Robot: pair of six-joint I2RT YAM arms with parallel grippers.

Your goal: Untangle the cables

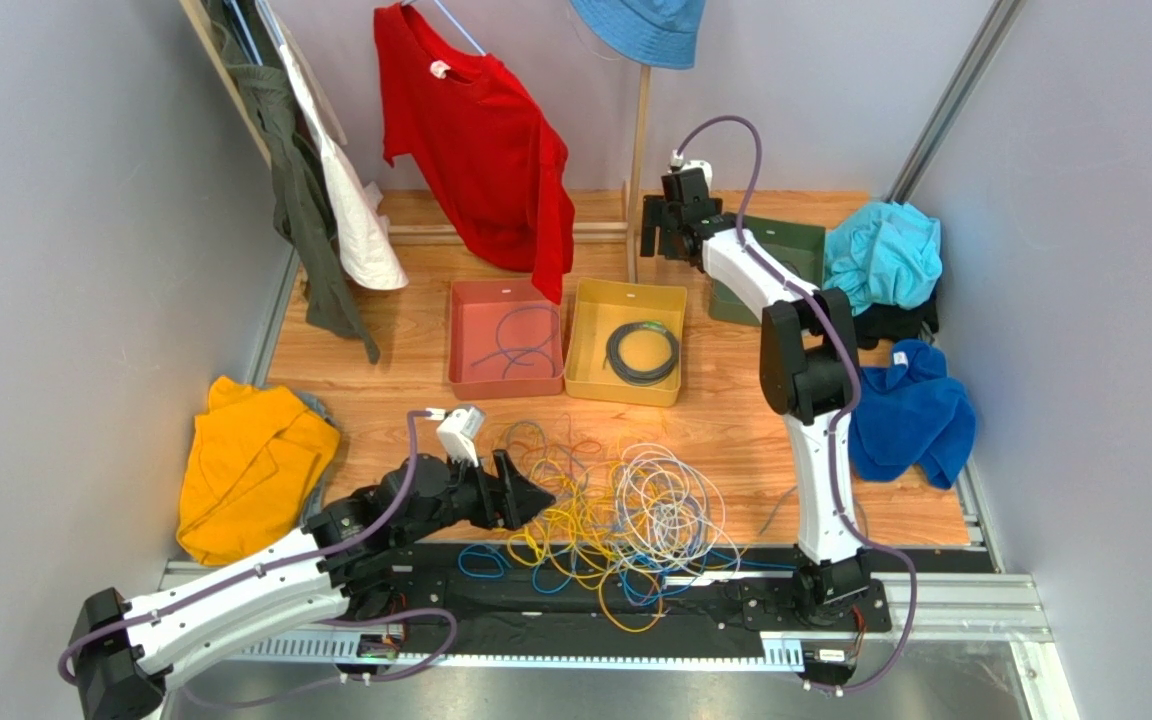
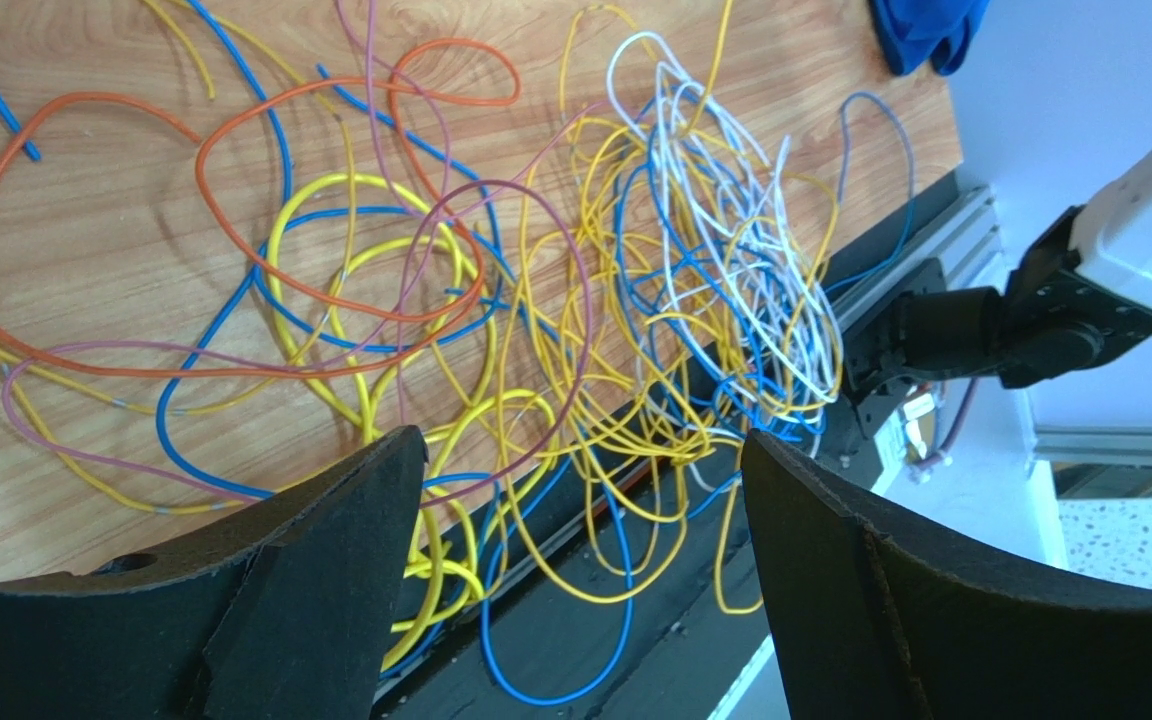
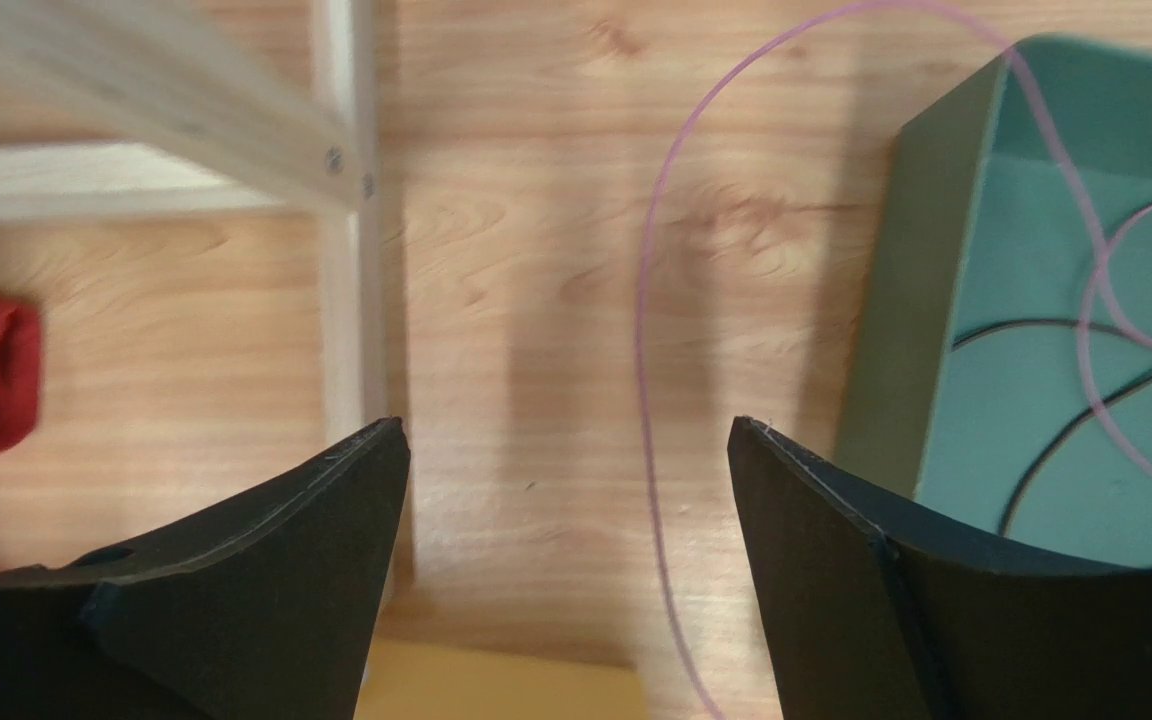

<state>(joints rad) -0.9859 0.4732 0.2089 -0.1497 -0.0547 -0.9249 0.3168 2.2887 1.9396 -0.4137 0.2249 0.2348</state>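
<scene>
The left pincer (image 1: 530, 495) stood with its black jaws spread wide and nothing between them. In its own wrist view (image 2: 582, 443) the heap of thin looping cables in yellow, blue, orange, purple and white-grey (image 2: 537, 330) fanned out ahead of the fingertips from ten o'clock round to two. Some yellow and blue strands ran down between the jaws and over the black rail at the table's near edge (image 2: 642, 630).

From above, the heap (image 1: 612, 518) lay at three o'clock from that pincer, just beside its tips. Its long axis ran left to right along the near edge. The dense white-grey coil (image 1: 668, 503) sat at the far, three o'clock end.

The left arm was plainly the nearer one, but it was the right pincer that was about to close.

The right pincer (image 1: 672, 210) was well apart, at twelve o'clock on the table, and also gaped open on nothing (image 3: 567, 428). Beneath it, one thin purple wire (image 3: 650, 300) crossed bare wood and climbed over the wall of a dark green tray (image 3: 913, 300) at three o'clock, which also held a black wire (image 3: 1048, 323). Between the arms stood a pink-red tray (image 1: 456, 338) and a yellow tray (image 1: 582, 345), each holding a coiled wire.

No brand, label or writing could be read anywhere.
</scene>
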